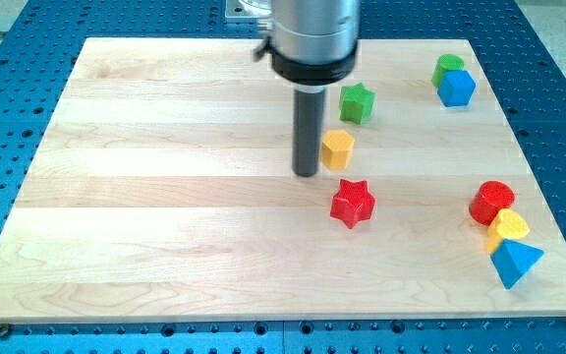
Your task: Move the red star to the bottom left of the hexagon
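The red star point(352, 203) lies on the wooden board a little right of centre. The yellow hexagon point(337, 148) sits just above it, slightly to the left. My tip point(307, 174) touches down just left of the hexagon and above-left of the red star, a small gap from each. The rod rises from the tip to the arm's dark collar at the view's top.
A green star point(357, 102) lies above the hexagon. A green block point(448, 67) and a blue cube point(456, 88) sit at the top right. A red cylinder point(491, 202), a yellow block point(508, 228) and a blue triangle point(515, 262) cluster at the right edge.
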Motion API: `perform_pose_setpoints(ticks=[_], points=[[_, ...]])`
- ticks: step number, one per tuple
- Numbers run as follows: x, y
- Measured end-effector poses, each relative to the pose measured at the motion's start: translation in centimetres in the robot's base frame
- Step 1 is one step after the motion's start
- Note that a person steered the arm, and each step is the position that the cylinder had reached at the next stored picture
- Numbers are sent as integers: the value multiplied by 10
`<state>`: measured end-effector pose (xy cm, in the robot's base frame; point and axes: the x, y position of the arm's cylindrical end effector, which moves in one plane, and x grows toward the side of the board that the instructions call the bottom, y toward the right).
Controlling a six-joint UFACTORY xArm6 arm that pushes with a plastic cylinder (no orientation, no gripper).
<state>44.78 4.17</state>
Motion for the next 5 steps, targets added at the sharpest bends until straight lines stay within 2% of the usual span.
perform_pose_setpoints(ticks=[2, 3, 4, 5], points=[[-2, 29], [4, 65], [81, 60], [112, 6]])
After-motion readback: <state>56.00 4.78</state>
